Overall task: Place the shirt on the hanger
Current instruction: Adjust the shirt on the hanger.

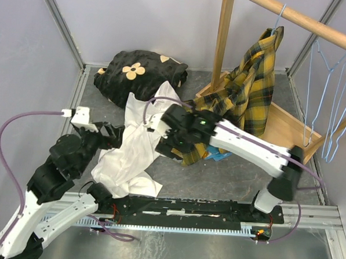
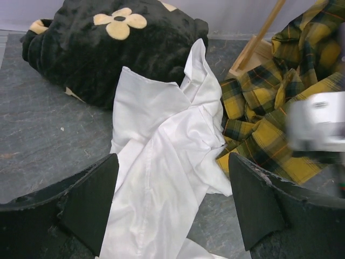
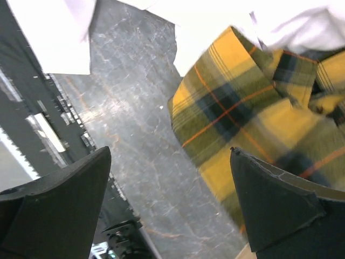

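Yellow plaid shirt (image 1: 254, 81) hangs upper right off the hanger (image 1: 278, 20), nearly done I judge; its tail trails to centre beneath my right claw (image 3: 167, 159), jaws apart and empty like my left claw (image 2: 172, 162), so next I'd gather that tail

White garment (image 1: 134, 156) crumpled on table (image 1: 228, 179), touching black flowered cloth (image 1: 135, 75); wooden rail (image 1: 300, 20) right.
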Controlling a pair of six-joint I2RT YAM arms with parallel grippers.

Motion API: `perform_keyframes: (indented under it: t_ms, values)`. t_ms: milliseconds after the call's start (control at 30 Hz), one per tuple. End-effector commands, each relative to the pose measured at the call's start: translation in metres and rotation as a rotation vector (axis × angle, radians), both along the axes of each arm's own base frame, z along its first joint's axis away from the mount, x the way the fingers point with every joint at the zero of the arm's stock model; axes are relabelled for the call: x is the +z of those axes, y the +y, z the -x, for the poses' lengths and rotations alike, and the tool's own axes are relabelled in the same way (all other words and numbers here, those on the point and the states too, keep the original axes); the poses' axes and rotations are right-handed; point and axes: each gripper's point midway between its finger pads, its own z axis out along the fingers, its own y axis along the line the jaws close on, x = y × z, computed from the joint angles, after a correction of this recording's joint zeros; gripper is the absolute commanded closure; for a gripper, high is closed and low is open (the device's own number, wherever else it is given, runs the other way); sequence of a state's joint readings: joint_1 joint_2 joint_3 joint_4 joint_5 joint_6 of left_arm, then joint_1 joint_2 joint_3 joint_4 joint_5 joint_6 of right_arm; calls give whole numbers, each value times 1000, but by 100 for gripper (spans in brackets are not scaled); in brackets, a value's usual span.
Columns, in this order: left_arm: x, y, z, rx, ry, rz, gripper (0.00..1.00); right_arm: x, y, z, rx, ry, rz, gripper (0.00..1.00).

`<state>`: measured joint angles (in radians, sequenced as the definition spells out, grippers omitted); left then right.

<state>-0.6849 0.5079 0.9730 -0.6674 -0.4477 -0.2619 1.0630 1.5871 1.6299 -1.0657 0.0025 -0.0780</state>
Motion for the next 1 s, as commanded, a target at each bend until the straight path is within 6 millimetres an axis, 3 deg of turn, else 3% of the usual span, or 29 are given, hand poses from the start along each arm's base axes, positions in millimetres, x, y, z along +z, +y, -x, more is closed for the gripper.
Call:
perform_keyframes:
  t_ms: [0, 200, 400, 533, 700, 767, 900, 967]
  values:
    - [-4, 12, 13, 13, 9, 20, 12, -31, 24, -30, 139, -34, 114, 1]
    - [-6, 19, 23, 6, -20, 39, 14, -67, 30, -76, 129, 47, 156, 1]
    - [-5, 19, 25, -1, -49, 60, 14, -96, 33, -106, 133, 144, 146, 1]
    - [-10, 9, 21, -27, -42, 81, 14, -110, 33, -114, 127, 191, 157, 2]
    - [-22, -3, 18, -57, -19, 102, 16, -127, 28, -103, 132, 276, 176, 7]
    - [-27, -3, 17, -52, -15, 109, 16, -133, 23, -100, 120, 287, 192, 15]
    - [-32, -1, 14, -35, -19, 98, 16, -137, 7, -116, 19, 202, 267, 51]
    - [-35, 0, 12, -21, -12, 89, 16, -129, 4, -122, -21, 151, 256, 65]
